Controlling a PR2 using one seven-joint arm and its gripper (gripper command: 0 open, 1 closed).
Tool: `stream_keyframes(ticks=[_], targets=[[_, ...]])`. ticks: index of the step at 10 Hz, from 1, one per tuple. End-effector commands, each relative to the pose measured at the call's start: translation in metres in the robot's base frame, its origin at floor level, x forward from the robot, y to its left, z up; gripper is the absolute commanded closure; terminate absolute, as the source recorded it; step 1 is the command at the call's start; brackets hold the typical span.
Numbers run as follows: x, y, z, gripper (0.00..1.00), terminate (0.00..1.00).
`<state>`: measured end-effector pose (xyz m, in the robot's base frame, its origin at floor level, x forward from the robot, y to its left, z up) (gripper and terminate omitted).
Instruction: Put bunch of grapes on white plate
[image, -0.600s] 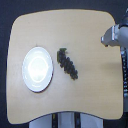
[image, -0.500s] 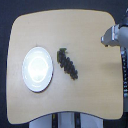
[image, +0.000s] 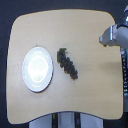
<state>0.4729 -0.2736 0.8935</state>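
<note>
Exterior view: almost nothing changes from half a second back. My gripper (image: 106, 38) has moved slightly in over the table (image: 90, 95), near its edge on the exterior view's right, toward the far corner; too blurred, so I can't tell how its claw stands. The bunch of grapes (image: 67, 63) lies flat mid-table, unmoved and untouched, well apart from the gripper. The white plate (image: 37, 69) sits empty near the edge on the exterior view's left, just beside the grapes. My read: the approach has just started, so most of the reach and the whole grasp are ahead.
</note>
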Motion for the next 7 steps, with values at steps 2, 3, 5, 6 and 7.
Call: stream_keyframes(ticks=[2, 3, 5, 6, 7], targets=[[0.028, 0.101, -0.039, 0.0, 0.0], [0.029, 0.128, -0.046, 0.0, 0.0], [0.021, 0.175, -0.059, 0.0, 0.0], [0.017, 0.192, -0.066, 0.0, 0.0], [0.016, 0.204, -0.073, 0.0, 0.0]])
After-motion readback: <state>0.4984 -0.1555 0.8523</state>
